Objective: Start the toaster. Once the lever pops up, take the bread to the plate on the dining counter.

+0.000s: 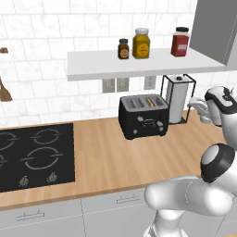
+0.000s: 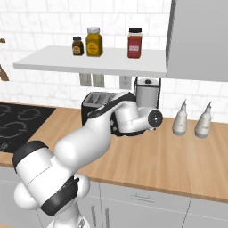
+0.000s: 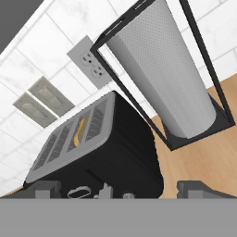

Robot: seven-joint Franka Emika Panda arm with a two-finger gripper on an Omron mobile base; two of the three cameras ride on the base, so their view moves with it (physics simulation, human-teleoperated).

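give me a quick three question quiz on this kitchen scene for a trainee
1. True or false: the bread sits in a slot of the toaster.
2. What stands right beside the toaster on the wood worktop? A) a kettle B) a paper towel roll in a black wire frame C) a fruit bowl
3. How many jars stand on the white shelf above the toaster?

Key
1. True: a tan slice shows in one slot.
2. B: the paper towel roll.
3. Three.
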